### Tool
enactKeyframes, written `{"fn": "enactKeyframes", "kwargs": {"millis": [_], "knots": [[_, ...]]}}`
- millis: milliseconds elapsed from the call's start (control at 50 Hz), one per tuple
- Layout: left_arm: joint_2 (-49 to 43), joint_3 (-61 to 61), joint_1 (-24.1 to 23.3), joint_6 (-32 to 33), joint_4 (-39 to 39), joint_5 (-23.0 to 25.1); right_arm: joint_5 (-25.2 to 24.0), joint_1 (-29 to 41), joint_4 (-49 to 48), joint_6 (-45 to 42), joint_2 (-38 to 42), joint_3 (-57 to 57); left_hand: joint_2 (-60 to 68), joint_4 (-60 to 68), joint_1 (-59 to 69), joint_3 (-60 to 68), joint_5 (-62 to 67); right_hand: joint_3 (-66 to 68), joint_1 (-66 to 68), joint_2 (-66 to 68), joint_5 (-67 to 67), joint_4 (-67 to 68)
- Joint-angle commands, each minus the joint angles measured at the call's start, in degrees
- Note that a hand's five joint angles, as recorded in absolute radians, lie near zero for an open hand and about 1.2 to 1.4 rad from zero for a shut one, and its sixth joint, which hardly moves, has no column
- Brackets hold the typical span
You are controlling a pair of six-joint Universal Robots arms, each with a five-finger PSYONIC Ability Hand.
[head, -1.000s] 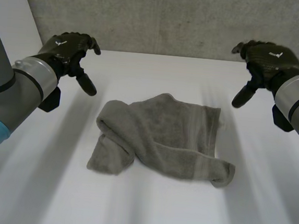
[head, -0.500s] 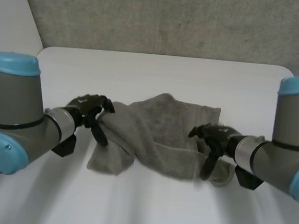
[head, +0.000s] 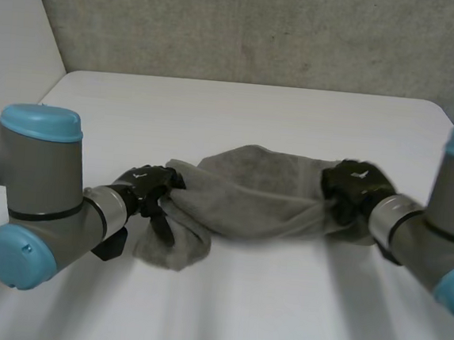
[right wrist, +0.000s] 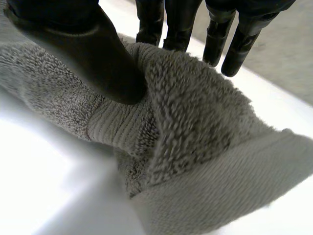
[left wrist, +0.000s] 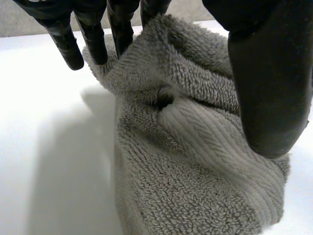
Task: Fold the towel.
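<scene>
A grey terry towel (head: 248, 196) lies crumpled on the white table (head: 240, 115), drawn out between my two hands. My left hand (head: 150, 187) is at its left end. There its straight fingers (left wrist: 93, 34) touch the far side of a thick fold of the towel (left wrist: 195, 147), and the thumb (left wrist: 266, 73) rests on the near side without squeezing. My right hand (head: 352, 189) has the right end. Its thumb (right wrist: 93, 49) presses into the towel (right wrist: 195, 122) against the fingers (right wrist: 220, 34), bunching the hemmed edge.
A grey wall (head: 247, 29) stands behind the table's far edge. The table's left edge (head: 55, 83) runs beside my left arm (head: 34, 193). My right arm (head: 436, 236) reaches in low from the right. Bare table lies in front of and behind the towel.
Both hands came down from the far corners to the towel's two ends. The right hand closed on the right end and pulled it back and outward, bunching the towel into a band.
</scene>
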Motion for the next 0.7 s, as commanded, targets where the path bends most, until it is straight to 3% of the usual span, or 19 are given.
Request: {"fn": "enactKeyframes", "kwargs": {"millis": [20,140,260,400,560,700], "knots": [[1.53,-1.03,-0.63,0.04,1.04,0.01,-0.81,-7.30,-0.24,-5.56,-2.42,0.82,-9.01,-3.22,-13.51,-2.39,-1.07,-2.87,6.76,8.21,4.89,-4.44],[0.92,-1.11,-2.56,0.21,1.22,-0.08,-0.99,-11.35,-0.68,-12.25,-3.30,3.80,-9.01,-3.22,-13.51,-2.39,-1.07,-2.87,6.76,8.21,4.89,-4.44],[0.30,-1.11,-5.29,0.65,2.19,-0.26,-2.04,-11.79,-1.65,-12.79,-3.39,5.66,-8.67,-3.22,-13.17,-2.39,-0.74,-2.87,6.76,8.21,4.89,-4.44],[0.47,-1.46,-7.57,1.09,6.05,-6.57,-3.89,-11.88,-1.82,-12.79,-3.65,6.27,-8.17,-3.22,-12.67,-2.39,-0.24,-2.87,6.76,8.21,4.89,-4.44],[0.48,-2.34,-7.22,2.76,6.93,-8.43,-4.24,-13.73,-2.62,-13.49,-3.92,5.74,-8.33,-3.22,-12.84,-2.39,-0.40,-2.87,6.76,8.21,4.89,-4.44],[1.26,-2.61,-4.24,3.38,7.90,-8.43,-8.54,-16.19,-2.09,-15.95,-3.83,6.54,-8.33,-3.22,-12.84,-2.39,-0.40,-2.87,6.76,8.21,4.89,-4.44]]}}
